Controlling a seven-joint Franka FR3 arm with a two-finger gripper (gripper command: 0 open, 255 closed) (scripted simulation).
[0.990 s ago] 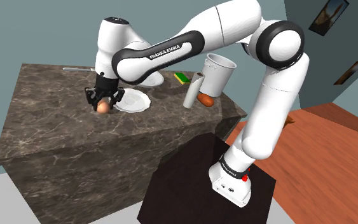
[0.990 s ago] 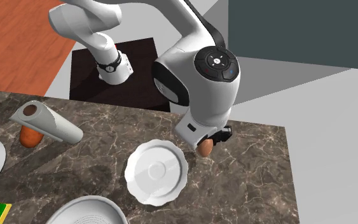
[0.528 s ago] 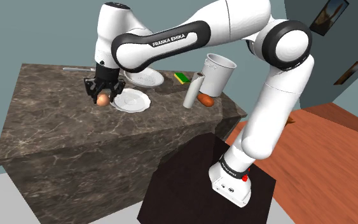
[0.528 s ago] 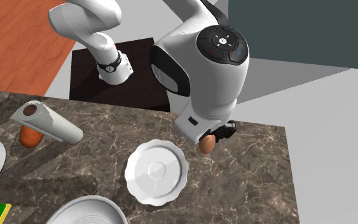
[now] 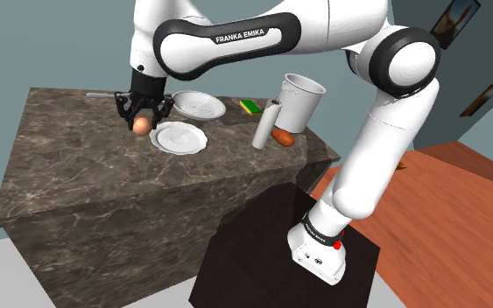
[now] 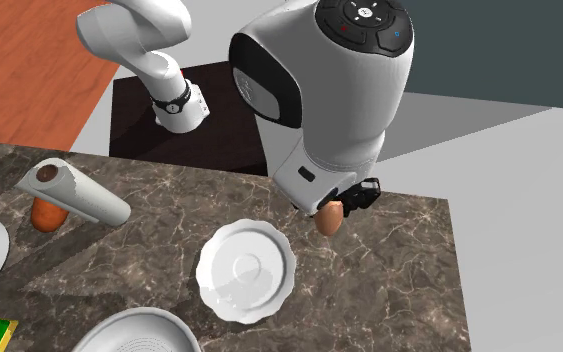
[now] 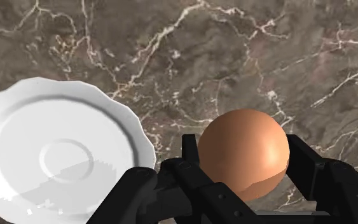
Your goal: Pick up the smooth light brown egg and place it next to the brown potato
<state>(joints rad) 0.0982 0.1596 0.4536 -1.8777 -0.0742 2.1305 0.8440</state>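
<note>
The egg [image 7: 244, 149] was clasped in the tool [image 5: 142, 121] and held above the table [image 5: 65, 131], so it could be carried to the far-off potato [image 5: 283, 138].

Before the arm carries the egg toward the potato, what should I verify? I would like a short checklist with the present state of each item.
1. Egg clasped between the gripper fingers: ok.
2. Egg clear of the counter: ok, it hangs above the marble.
3. Potato located: ok, at the counter's end nearest the stand.
4. Way across: not clear, a flat white plate and the pale tube by the potato lie between.
5. Free spot beside the potato: cannot tell; a pale tube leans right by it.
</note>
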